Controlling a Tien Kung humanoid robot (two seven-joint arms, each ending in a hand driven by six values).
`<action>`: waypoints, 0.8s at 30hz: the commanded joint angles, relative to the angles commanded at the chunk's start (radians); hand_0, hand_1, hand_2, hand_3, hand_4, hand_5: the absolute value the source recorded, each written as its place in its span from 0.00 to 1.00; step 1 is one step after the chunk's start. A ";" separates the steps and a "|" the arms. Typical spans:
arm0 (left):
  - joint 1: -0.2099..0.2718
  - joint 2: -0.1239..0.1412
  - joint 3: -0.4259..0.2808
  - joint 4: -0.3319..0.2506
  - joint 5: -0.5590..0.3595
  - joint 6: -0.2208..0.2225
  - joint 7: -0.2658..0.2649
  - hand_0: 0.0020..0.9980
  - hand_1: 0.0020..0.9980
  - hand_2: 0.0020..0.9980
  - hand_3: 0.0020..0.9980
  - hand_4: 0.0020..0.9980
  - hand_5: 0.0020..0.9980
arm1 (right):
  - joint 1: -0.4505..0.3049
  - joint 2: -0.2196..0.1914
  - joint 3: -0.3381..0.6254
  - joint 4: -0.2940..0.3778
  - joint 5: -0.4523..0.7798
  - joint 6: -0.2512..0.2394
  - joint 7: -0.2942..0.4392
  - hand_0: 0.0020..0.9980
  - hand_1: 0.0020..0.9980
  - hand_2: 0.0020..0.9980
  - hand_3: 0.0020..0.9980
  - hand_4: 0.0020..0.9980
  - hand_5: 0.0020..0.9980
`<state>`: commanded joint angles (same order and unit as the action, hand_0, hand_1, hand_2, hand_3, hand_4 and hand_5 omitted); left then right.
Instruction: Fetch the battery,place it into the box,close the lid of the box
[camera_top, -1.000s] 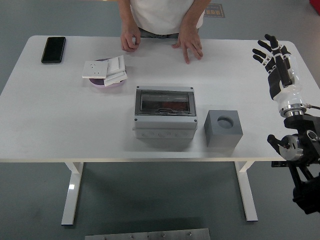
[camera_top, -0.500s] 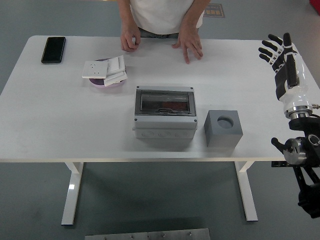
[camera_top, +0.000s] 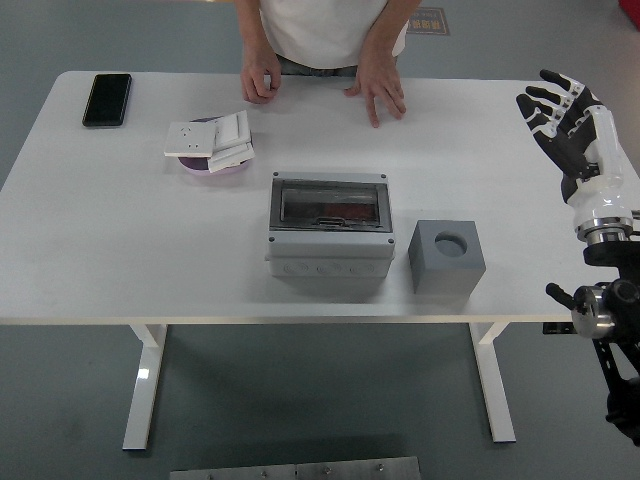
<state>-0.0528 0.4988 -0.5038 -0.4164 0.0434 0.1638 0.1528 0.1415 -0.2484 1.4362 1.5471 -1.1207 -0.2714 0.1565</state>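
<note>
A grey box (camera_top: 328, 231) with a transparent lid lies at the table's middle, lid down, something dark and reddish showing through it. To its right stands a grey cube (camera_top: 446, 256) with a round hole in its top. My right hand (camera_top: 560, 112) hovers over the table's far right edge, fingers spread, holding nothing. No battery can be told apart in this view. The left arm does not show.
A black phone (camera_top: 107, 98) lies at the far left. White switch plates (camera_top: 209, 138) rest on a pink dish (camera_top: 216, 166). A person stands at the far side, one hand curled (camera_top: 262, 78) and one flat (camera_top: 378, 90) on the white table (camera_top: 120, 250).
My right hand has drifted rightward and turned, moving toward the table's right edge. The box, the cube and the person's hands have not moved.
</note>
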 joint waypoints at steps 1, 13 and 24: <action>0.000 0.000 0.000 0.000 0.001 0.000 0.000 0.61 0.72 0.60 0.59 0.45 0.00 | -0.002 0.001 -0.001 0.001 0.001 0.001 0.000 0.67 0.64 0.64 0.74 0.84 0.05; -0.002 0.002 -0.006 -0.001 0.008 0.001 0.004 0.61 0.72 0.60 0.59 0.45 0.00 | -0.001 0.000 -0.001 0.004 0.019 0.010 0.003 0.69 0.65 0.66 0.82 0.81 0.03; -0.002 0.001 -0.006 -0.001 0.009 0.001 0.004 0.61 0.72 0.60 0.59 0.45 0.00 | 0.003 0.004 0.000 -0.012 0.101 0.017 0.037 0.67 0.65 0.65 0.81 0.81 0.02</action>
<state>-0.0544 0.4999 -0.5100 -0.4174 0.0524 0.1651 0.1565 0.1445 -0.2439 1.4359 1.5353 -1.0201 -0.2543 0.1936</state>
